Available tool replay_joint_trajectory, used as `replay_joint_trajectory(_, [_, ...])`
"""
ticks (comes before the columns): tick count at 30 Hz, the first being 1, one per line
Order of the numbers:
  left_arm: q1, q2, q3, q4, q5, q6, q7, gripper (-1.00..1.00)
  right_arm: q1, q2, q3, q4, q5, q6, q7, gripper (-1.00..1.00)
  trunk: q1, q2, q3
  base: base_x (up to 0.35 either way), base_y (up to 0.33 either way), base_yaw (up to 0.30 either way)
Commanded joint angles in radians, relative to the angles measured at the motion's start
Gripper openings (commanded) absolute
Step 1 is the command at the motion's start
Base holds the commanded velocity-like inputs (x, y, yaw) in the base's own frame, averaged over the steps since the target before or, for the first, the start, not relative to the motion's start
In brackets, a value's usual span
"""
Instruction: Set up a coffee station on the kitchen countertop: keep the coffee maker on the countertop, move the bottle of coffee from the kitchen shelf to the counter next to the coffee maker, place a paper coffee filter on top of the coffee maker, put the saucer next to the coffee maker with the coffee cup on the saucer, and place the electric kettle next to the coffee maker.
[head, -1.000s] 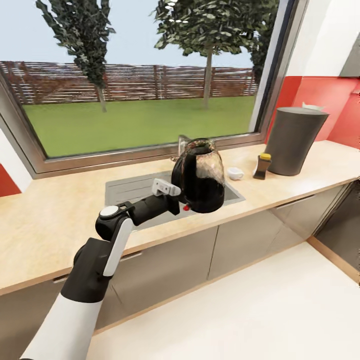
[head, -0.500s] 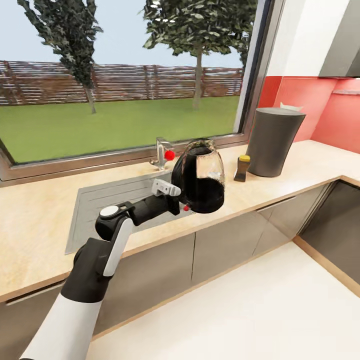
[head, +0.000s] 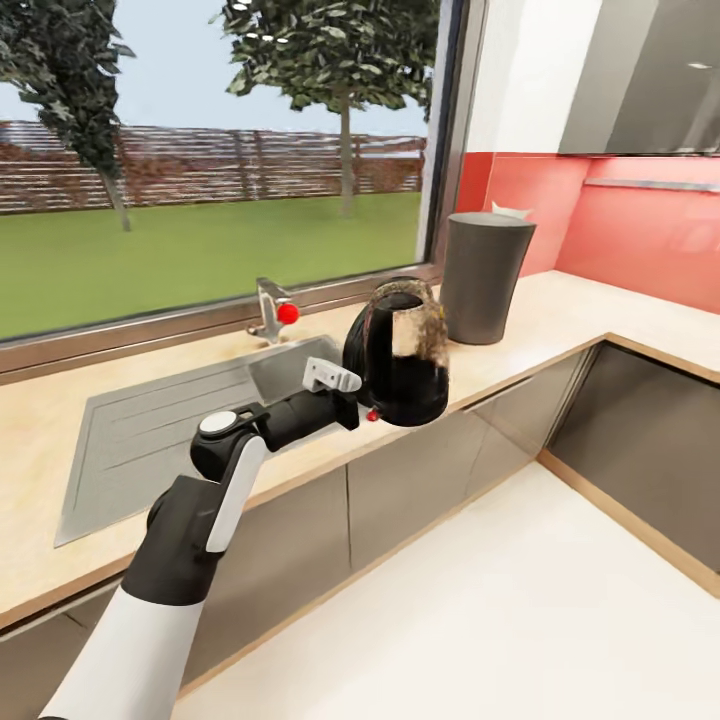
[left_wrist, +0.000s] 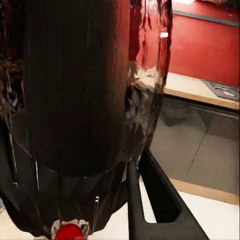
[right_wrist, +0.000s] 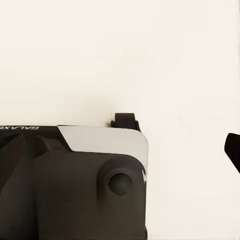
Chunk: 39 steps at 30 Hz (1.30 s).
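My left gripper is shut on the handle of the black electric kettle and holds it upright in the air at the counter's front edge. In the left wrist view the kettle's glossy body sits very close, with one black finger beside it. The dark grey coffee maker stands on the counter behind the kettle, to its right, with a white paper filter peeking over its top. The kettle hides the counter just left of the coffee maker. A dark tip shows at the edge of the right wrist view.
A steel sink with a red-knobbed tap is set into the beige countertop under the window. The counter turns a corner at the right below a red backsplash. Grey cabinet fronts run underneath, and open pale floor lies beside me.
The whole picture has slid left, so the camera has turned right. The kettle stays in my left gripper at the same spot. The small cup and the bottle have passed behind the kettle.
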Motion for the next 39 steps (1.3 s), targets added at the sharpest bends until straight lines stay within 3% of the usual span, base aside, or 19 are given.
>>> replay_joint_trajectory(1, [-0.001, 0.0, 0.001, -0.001, 0.012, 0.008, -0.001, -1.0, 0.0, -0.001, 0.008, -0.004, -0.007, 0.006, -0.006, 1.0, 0.0, -0.001, -0.001, 0.0, 0.0, -0.295])
replay_joint_trajectory(15, [-0.001, -0.001, -0.004, -0.001, 0.012, 0.008, -0.001, -1.0, 0.0, 0.0, 0.008, -0.004, -0.007, 0.007, -0.007, 1.0, 0.0, -0.001, -0.001, 0.127, -0.022, -0.295])
replay_joint_trajectory(30, [-0.001, -0.002, -0.005, -0.001, 0.012, 0.008, -0.001, -1.0, 0.0, 0.0, 0.008, -0.003, -0.007, 0.007, -0.007, 1.0, 0.0, -0.001, -0.001, 0.23, -0.217, -0.293])
replay_joint_trajectory(39, [-0.001, -0.002, -0.005, -0.001, 0.012, 0.008, -0.001, -1.0, 0.0, 0.0, 0.008, -0.003, -0.007, 0.007, -0.007, 1.0, 0.0, -0.001, -0.001, 0.271, -0.228, -0.053])
